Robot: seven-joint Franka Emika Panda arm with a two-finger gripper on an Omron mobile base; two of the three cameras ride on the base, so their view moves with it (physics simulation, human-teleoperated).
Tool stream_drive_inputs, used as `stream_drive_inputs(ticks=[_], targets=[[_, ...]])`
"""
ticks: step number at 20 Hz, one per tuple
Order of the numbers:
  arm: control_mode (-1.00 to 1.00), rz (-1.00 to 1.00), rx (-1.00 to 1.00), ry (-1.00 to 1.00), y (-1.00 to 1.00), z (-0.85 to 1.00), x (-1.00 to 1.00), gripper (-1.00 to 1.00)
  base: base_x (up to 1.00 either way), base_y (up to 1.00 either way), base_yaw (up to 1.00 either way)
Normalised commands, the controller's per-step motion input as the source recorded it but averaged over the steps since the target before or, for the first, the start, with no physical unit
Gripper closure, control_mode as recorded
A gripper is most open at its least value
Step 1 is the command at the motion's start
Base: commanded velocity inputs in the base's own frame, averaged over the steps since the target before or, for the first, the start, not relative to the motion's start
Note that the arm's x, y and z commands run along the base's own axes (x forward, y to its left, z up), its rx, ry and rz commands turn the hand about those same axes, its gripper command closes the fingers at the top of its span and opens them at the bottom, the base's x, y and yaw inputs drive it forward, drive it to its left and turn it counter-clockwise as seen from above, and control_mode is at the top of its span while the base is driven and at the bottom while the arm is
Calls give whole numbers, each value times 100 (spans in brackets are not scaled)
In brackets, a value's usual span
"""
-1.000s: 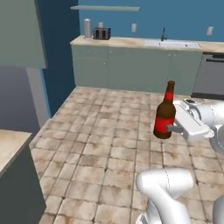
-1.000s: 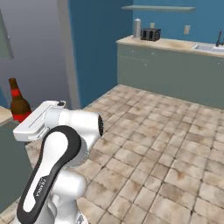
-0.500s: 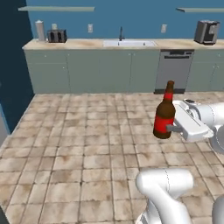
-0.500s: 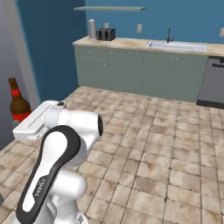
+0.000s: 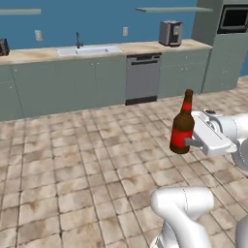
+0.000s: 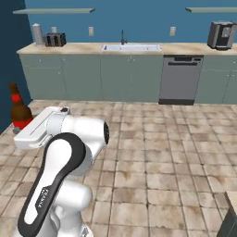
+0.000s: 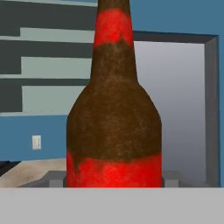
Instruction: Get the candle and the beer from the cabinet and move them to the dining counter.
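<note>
Kitchen wall: a run of grey-green base units under a pale worktop [image 5: 145, 47] stands across the tiled floor [image 5: 87, 164], with a sink [image 5: 89, 50] at about 11 o'clock in the left base view and a dishwasher [image 5: 142, 77] at 12.
Change of scene: half a second ago the sink sat near the middle of that view and the dishwasher well to 2 o'clock; both now lie further left, and a tall unit with a wall oven [image 5: 233, 19] has come in at 1 o'clock. The whole picture shifted, so the base is turning, not the furniture.
Arm: folded close to the base, which looks like a carrying pose for the drive.
Beer: the bottle [image 5: 182, 127] is held upright above the floor at 3 o'clock, probably so it rides steady; it sits at the same spot in the frame as before.
End effector: the end effector [image 5: 190, 141] pinches the bottle low on its red label, jaws closed against the glass.
Dining bench: not reached yet, by these pictures.
</note>
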Motion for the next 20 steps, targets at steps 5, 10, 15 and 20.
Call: stream_drive_inputs(ticks=[5,10,15,20], targets=[[100,0,0,0,0,0,0,100,53,1,-52],[100,0,0,0,0,0,0,100,51,4,-52],[100,0,0,0,0,0,0,100,52,18,-53],[100,0,0,0,0,0,0,100,61,36,-52]])
